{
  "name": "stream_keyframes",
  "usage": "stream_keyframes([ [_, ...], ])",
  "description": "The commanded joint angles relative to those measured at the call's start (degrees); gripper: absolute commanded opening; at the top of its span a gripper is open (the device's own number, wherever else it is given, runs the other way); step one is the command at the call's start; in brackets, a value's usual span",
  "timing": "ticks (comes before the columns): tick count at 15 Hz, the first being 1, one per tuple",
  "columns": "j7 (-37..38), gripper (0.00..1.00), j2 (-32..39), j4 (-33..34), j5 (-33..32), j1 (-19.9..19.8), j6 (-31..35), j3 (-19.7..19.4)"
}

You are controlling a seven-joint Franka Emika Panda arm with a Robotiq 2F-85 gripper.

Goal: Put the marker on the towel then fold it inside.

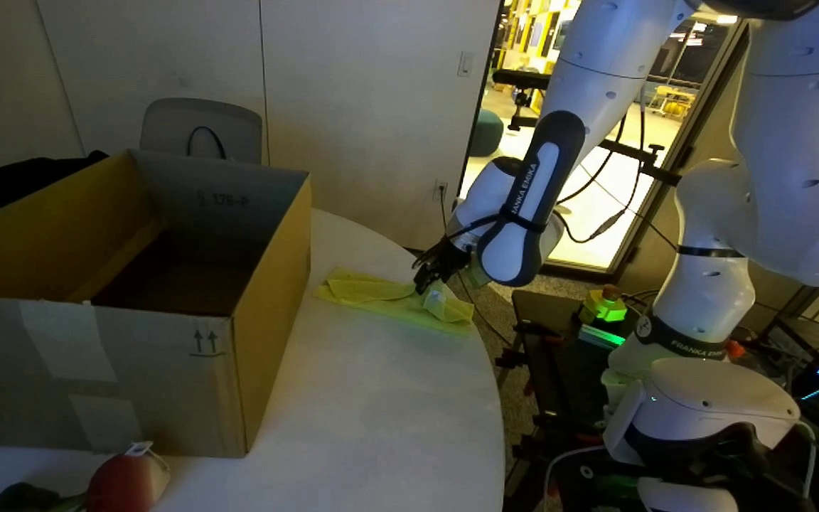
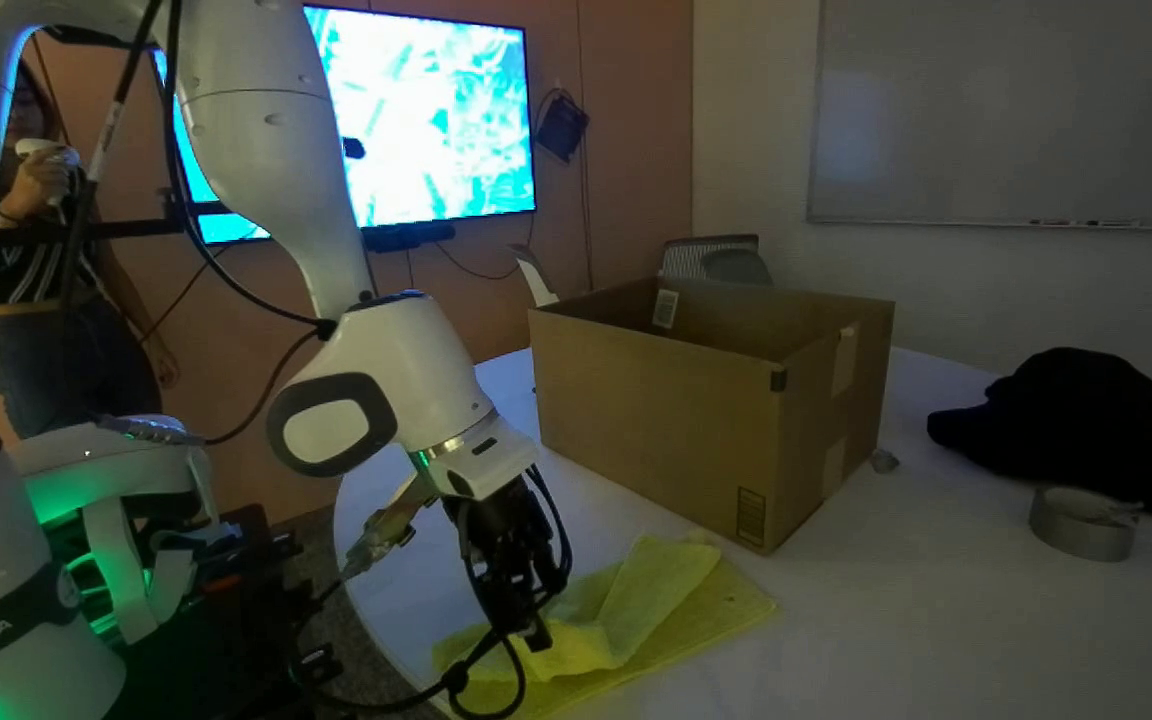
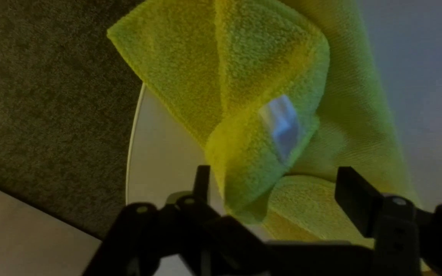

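The towel (image 3: pixel 267 57) is a yellow-green cloth on the table, folded over itself in part, with raised wrinkles and a pale tag (image 3: pixel 282 126). It also shows in both exterior views (image 1: pixel 370 288) (image 2: pixel 676 580). In the wrist view, one corner of it reaches past the table's edge. The marker does not show in any view; whether it lies under the folds cannot be told. My gripper (image 3: pixel 276 184) is open, its fingers apart over the towel's near part with cloth below and between them. In both exterior views, the gripper (image 1: pixel 432 274) (image 2: pixel 534 615) is low at the towel.
A large open cardboard box (image 1: pixel 267 341) (image 2: pixel 656 430) stands on the table beside the towel. The table's rounded edge (image 3: pixel 132 142) runs close to the gripper. A black cloth (image 2: pixel 1086 420), a tape roll (image 2: pixel 1081 525) and a red-and-white object (image 1: pixel 125 483) are farther off.
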Motion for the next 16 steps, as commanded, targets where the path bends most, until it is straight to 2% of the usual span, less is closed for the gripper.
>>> stream_keyframes([
  [1,-2.9,1.0,-2.4,-0.1,0.9,2.7,3.0,1.0],
  [3,-3.7,1.0,-5.0,-3.0,-1.4,4.3,4.2,1.2],
  [5,-4.9,1.0,-3.3,-0.1,-2.3,4.1,2.0,2.7],
  [6,-6.9,1.0,-3.3,0.1,-1.4,2.3,1.6,5.2],
  [11,-9.1,1.0,-0.6,3.7,-5.7,-2.5,-3.3,8.8],
  [16,-9.7,1.0,4.3,10.3,-12.6,-10.8,-8.3,13.2],
])
